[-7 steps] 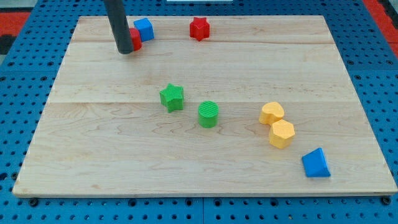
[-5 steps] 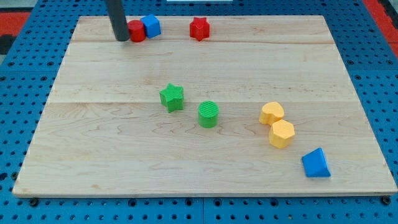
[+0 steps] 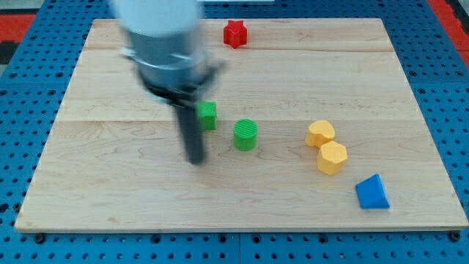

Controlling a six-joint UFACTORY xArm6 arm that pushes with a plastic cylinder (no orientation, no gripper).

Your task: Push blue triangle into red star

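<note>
The blue triangle (image 3: pixel 372 193) lies near the view's bottom right corner of the wooden board (image 3: pixel 381 95). The red star (image 3: pixel 234 34) sits near the top edge, right of centre-left. My tip (image 3: pixel 196 159) is on the board left of centre, just below-left of the green star (image 3: pixel 208 115), which the rod partly hides. The tip is far to the left of the blue triangle. The arm's blurred body covers the upper left of the board.
A green cylinder (image 3: pixel 246 135) stands right of the tip. Two yellow blocks (image 3: pixel 320 133) (image 3: pixel 332 158) lie touching each other, up-left of the blue triangle. The red and blue blocks seen earlier at the top left are hidden by the arm.
The rod has swept from the top left, beside the red and blue blocks, down to the board's middle left. The arm now hides those blocks. No other block has moved.
</note>
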